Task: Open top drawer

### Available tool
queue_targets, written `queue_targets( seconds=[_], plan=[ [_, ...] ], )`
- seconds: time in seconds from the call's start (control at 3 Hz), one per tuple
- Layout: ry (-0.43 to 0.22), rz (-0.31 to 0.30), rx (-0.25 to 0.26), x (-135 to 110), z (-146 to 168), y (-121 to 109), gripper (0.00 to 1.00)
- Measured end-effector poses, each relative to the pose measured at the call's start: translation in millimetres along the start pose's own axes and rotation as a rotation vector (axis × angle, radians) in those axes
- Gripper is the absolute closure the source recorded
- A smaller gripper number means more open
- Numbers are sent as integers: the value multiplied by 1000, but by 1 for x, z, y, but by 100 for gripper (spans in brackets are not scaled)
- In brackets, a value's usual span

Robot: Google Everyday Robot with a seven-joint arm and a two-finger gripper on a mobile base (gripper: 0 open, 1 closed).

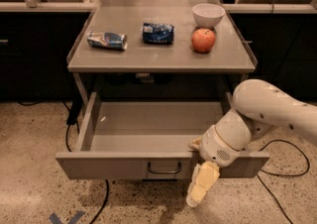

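Observation:
The top drawer (114, 164) is a wide grey metal drawer under the grey table top, pulled far out toward me. Its shallow grey tray (148, 126) holds nothing that I can see. A small dark loop handle (164, 169) sits at the centre of its front. My gripper (200, 188) straddles the drawer's front panel, just right of the handle and apart from it. Its cream fingers (203, 184) point to the floor. The white arm (262, 111) reaches in from the right, over the drawer's right front corner.
On the table top (158, 57) lie a crushed can (106, 39), a blue packet (158, 33), a red apple (203, 40) and a white bowl (208, 14). Black cables (74, 119) run over the speckled floor on both sides. Dark counters stand behind.

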State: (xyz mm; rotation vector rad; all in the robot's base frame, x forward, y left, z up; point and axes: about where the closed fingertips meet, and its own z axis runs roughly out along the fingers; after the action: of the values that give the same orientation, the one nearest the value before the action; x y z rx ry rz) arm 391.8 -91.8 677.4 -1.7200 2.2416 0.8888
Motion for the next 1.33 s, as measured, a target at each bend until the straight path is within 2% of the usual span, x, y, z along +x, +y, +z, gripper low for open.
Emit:
queue_targets(
  seconds=[0.67, 1.0, 1.33],
  plan=[
    [-8, 29, -55, 2, 3, 16, 0],
    [-32, 80, -103, 5, 9, 65, 0],
    [-32, 80, -103, 5, 9, 65, 0]
  ],
)
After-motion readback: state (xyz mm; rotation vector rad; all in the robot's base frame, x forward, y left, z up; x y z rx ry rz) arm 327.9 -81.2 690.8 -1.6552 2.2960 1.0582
